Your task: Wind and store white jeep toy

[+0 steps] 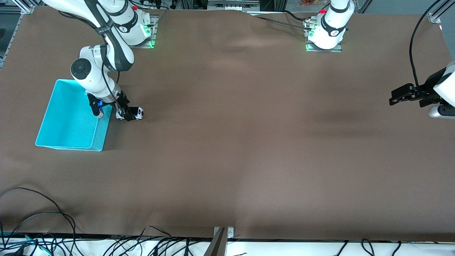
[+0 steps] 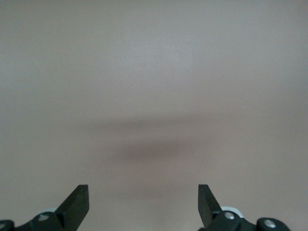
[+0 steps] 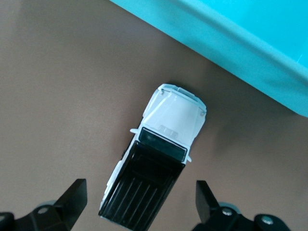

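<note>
A: Where is the right gripper (image 1: pixel 125 113)?

B: Low over the jeep (image 1: pixel 130 113), jaws spread wide, nothing in them. In the right wrist view the fingertips (image 3: pixel 74 195) stand either side of the jeep's black roof without touching it.

A: And the jeep itself?

B: On its wheels on the table (image 1: pixel 249 149), just beside the bin (image 1: pixel 69 142), at about three o'clock from the bin in the front view. It is outside the bin, not in it.

A: So how far along is the job?

B: Hardly begun, I judge. The jeep is not gripped, not wound and not stored. What remains is the whole of it: close on the jeep, wind it, then set it in the bin, which looks bare inside as far as I can see.

A: The left gripper (image 1: pixel 403 96)?

B: It waits at the left arm's end of the table, at three o'clock in the front view, jaws wide, holding nothing.

A: Any writing or brand?

B: None I can read on the jeep or the bin; the arms carry small marks too tiny to make out
</note>
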{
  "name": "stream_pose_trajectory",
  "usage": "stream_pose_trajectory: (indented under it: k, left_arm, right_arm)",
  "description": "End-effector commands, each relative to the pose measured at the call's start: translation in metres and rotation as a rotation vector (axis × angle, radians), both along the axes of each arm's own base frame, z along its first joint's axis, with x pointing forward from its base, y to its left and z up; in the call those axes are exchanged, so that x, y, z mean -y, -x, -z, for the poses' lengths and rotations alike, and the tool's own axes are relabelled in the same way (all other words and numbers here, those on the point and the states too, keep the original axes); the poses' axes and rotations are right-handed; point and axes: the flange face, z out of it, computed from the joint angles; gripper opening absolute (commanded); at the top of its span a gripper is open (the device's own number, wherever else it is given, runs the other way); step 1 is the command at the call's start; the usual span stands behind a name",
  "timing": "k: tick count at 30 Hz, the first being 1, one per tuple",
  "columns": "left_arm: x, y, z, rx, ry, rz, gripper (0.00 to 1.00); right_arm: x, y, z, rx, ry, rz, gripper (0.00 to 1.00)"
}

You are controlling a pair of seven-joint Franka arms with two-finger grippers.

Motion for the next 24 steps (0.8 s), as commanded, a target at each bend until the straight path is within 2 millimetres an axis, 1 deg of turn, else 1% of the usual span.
stream_pose_trajectory:
  k: [1, 11, 14, 16, 20, 24]
  left_arm:
    - [-0.001, 0.004, -0.001, -0.005, -0.021, 0.015, 1.00]
    - [-0.001, 0.004, -0.002, -0.004, -0.021, 0.015, 1.00]
    - [-0.001, 0.004, -0.001, -0.005, -0.021, 0.015, 1.00]
    - [-0.001, 0.004, -0.001, -0.005, -0.021, 0.015, 1.00]
    - [-0.001, 0.004, -0.003, -0.002, -0.021, 0.015, 1.00]
    - [-0.001, 0.004, -0.003, -0.002, -0.021, 0.015, 1.00]
  right_arm:
    - [-0.001, -0.003, 0.004, 0.015, -0.006, 0.043, 1.00]
    - [0.000, -0.003, 0.014, 0.017, -0.011, 0.080, 1.00]
    - [0.008, -0.005, 0.018, 0.026, -0.011, 0.096, 1.00]
    - [0.009, -0.004, 0.021, 0.021, -0.010, 0.099, 1.00]
    - [0.019, -0.005, 0.021, 0.023, -0.003, 0.114, 1.00]
    - [0.020, -0.005, 0.022, 0.022, -0.003, 0.115, 1.00]
